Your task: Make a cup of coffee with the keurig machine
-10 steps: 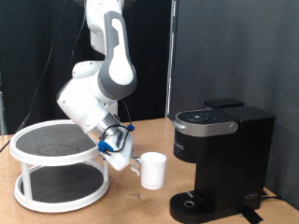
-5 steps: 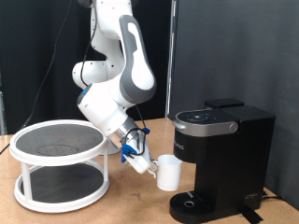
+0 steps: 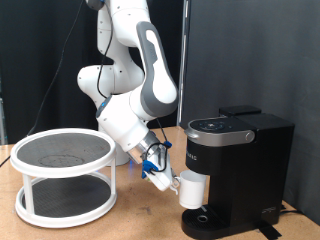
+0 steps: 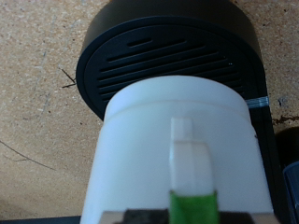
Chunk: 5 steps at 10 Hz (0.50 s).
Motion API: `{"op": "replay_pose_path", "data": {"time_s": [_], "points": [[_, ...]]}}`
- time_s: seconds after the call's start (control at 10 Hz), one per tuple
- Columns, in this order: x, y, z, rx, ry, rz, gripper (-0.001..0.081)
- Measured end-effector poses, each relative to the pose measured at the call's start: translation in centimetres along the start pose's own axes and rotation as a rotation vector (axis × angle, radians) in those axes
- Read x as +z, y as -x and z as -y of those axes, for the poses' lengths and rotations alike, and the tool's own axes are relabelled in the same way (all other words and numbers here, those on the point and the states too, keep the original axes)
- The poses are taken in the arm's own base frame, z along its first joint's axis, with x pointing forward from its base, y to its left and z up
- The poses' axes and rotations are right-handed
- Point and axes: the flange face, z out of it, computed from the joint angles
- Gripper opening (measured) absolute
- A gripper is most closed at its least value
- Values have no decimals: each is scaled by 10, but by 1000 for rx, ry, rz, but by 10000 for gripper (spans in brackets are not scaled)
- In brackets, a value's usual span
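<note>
One cup (image 3: 193, 189) clamped by fingers (image 4: 193, 161); wrist view shows keurig machine (image 3: 232, 171) drip grille below.

Even, bright indoor light against a dark backdrop.
Soft shadows only on the tabletop (image 3: 130, 215); faint sheen atop the keurig machine (image 3: 235, 165). Close-up of the cup (image 4: 177, 149) slightly blurred, bleached near-white, grille beyond sharper.

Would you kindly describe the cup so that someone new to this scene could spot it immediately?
Find the tall black keurig machine at the exterior view's right. Under its overhanging front, above the round drip base, hangs the cup, held by the gripper at its handle side. It is the only plain white mug here, far smaller than the round two-tier shelf on the left.
</note>
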Motion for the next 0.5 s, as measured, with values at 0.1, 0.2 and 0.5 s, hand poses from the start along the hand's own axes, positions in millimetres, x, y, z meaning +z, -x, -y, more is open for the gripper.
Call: {"op": "replay_pose_path", "data": {"time_s": [0.1, 0.2, 0.5], "points": [[5, -2, 1, 3, -4, -5, 4], [9, -4, 1, 3, -6, -7, 4], [21, -5, 3, -7, -1, 9, 4]]}}
